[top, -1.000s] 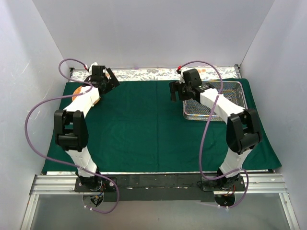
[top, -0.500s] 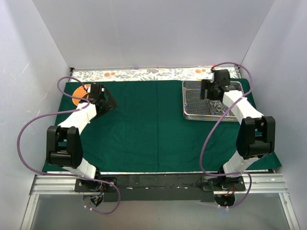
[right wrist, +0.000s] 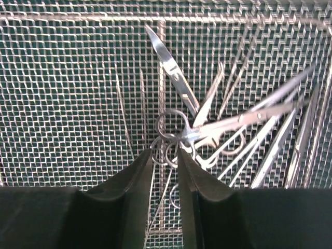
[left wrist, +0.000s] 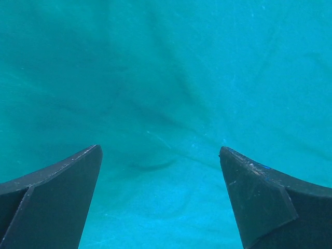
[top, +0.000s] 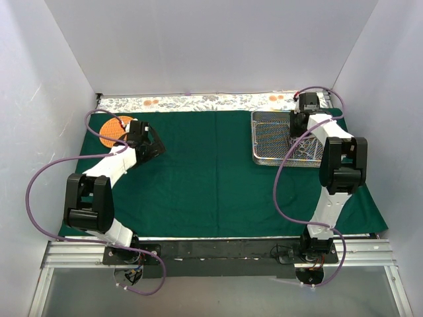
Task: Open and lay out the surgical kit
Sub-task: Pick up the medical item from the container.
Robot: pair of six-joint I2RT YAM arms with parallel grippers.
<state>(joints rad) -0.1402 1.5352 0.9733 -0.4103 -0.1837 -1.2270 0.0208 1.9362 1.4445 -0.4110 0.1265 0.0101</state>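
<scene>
Your right gripper hangs low in the wire-mesh tray at the upper right of the overhead view. Its jaws stand narrow about the ring handles of a pair of curved scissors, which lies atop a tangle of other steel instruments. Whether the rings are truly pinched cannot be told from here. Your left gripper hovers at the upper left, jaws wide and empty over the dark green cloth, near the orange woven basket. The cloth lies spread flat across the table, so the unwrapping looks done and the laying-out of instruments appears to be starting. The next move likely calls for a firm grip, a straight lift clear of the tangle, and a bare patch of cloth left of the tray.
</scene>
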